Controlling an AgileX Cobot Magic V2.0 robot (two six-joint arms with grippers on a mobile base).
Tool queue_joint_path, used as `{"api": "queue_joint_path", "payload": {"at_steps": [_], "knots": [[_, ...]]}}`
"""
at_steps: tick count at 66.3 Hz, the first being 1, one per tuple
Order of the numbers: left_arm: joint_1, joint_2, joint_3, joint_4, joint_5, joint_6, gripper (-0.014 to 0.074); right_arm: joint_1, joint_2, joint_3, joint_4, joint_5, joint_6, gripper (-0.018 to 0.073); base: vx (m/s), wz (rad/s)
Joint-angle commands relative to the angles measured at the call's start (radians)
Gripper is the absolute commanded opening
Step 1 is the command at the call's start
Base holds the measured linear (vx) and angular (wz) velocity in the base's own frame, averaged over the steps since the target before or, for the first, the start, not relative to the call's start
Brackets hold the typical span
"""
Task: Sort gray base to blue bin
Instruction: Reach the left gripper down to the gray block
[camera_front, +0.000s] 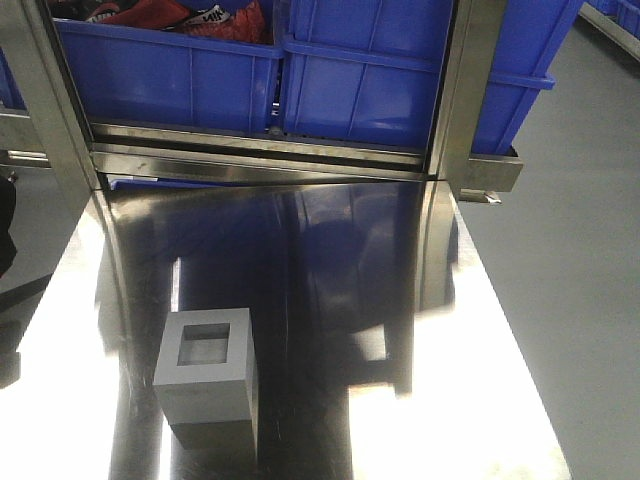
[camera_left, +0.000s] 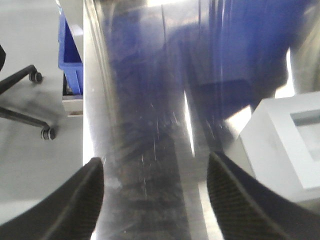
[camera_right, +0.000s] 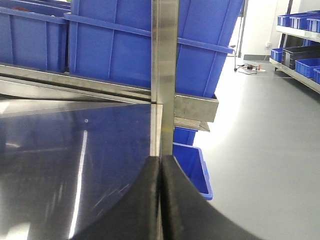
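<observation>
Now, gray base (camera_front: 205, 378): stands on the worktop (camera_front: 470, 380) near its front-left part, with the framed face and its shallow square recess turned up; nothing touches it.
Gray base in the left wrist view (camera_left: 285, 150): at the right edge, just outside the right-hand finger and not between the two fingers.
Left end effector (camera_left: 155, 200): fingers spread wide apart with bare worktop between them, holding nothing.
Right end effector (camera_right: 159, 200): the two dark fingers are pressed together with nothing between them, over the worktop's right edge and in line with a steel post (camera_right: 164, 60).
Blue bin (camera_front: 360, 90): sits on a metal rack behind the far end of the worktop, well apart from the gray base.
Neighbouring bin (camera_front: 160, 75): to the left on the same rack, with red and black things inside.
Small blue tub (camera_right: 192, 167): lower down, beside the worktop's right edge.
Worktop surface: shiny steel, mirroring the blue bin and the lights.
Chair base (camera_left: 30, 100): black castors on the gray floor, beside the worktop.
</observation>
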Motion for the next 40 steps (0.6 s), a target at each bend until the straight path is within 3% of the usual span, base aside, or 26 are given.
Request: {"api": "queue_joint_path", "payload": {"at_steps": [1,11,21,33,40], "knots": [[-0.007,0.0,-0.037,-0.026,-0.084,-0.001,0.0454,-0.005,-0.011,0.014,-0.011,-0.078,-0.005,-0.0009,0.0,0.0],[-0.007,0.0,-0.037,-0.127,-0.101,0.068,0.0453,-0.005,-0.011,0.014,-0.011,-0.078,-0.005,-0.0009,0.0,0.0],[-0.008,0.034,-0.059,-0.346,-0.073,0.266,0.0452,-0.005,-0.011,0.014,-0.011,-0.078,-0.005,-0.0009,0.0,0.0],[-0.008,0.151,-0.167,-0.655,0.084,0.553,0.0452,-0.005,-0.011,0.014,-0.011,-0.078,-0.005,-0.0009,0.0,0.0],[-0.008,0.232,-0.216,-0.78,0.134,0.617,0.0452,-0.005,-0.011,0.014,-0.011,-0.078,-0.005,-0.0009,0.0,0.0]]}}
